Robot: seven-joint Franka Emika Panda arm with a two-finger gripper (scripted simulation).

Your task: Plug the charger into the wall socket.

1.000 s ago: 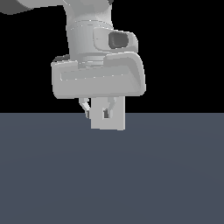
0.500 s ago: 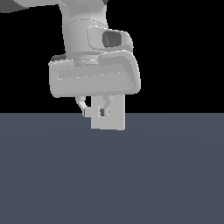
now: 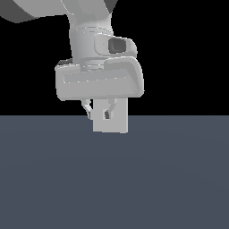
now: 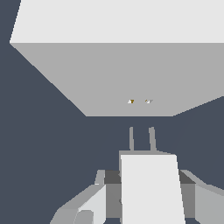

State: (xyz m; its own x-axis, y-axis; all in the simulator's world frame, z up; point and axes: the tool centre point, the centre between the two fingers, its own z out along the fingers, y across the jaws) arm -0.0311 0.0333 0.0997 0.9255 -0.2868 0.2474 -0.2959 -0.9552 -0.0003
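In the wrist view my gripper (image 4: 146, 179) is shut on the charger (image 4: 151, 192), a small white oblong block with two thin prongs (image 4: 141, 139) pointing at the wall socket (image 4: 109, 74). The socket is a flat light-grey square plate with two tiny holes (image 4: 139, 101) at its centre. The prong tips stop a short way from the plate, roughly in line with the holes. In the exterior view the gripper (image 3: 99, 112) hangs in front of the socket (image 3: 117, 125). The charger cannot be told apart from the plate there.
A flat dark grey-blue floor (image 3: 112, 179) fills the lower half of the exterior view. The arm's wide grey hand (image 3: 98, 82) hides the upper part of the plate. The background is black.
The hand has shifted only slightly, first a little towards the exterior view's left and then back. It still holds the charger in front of the socket.
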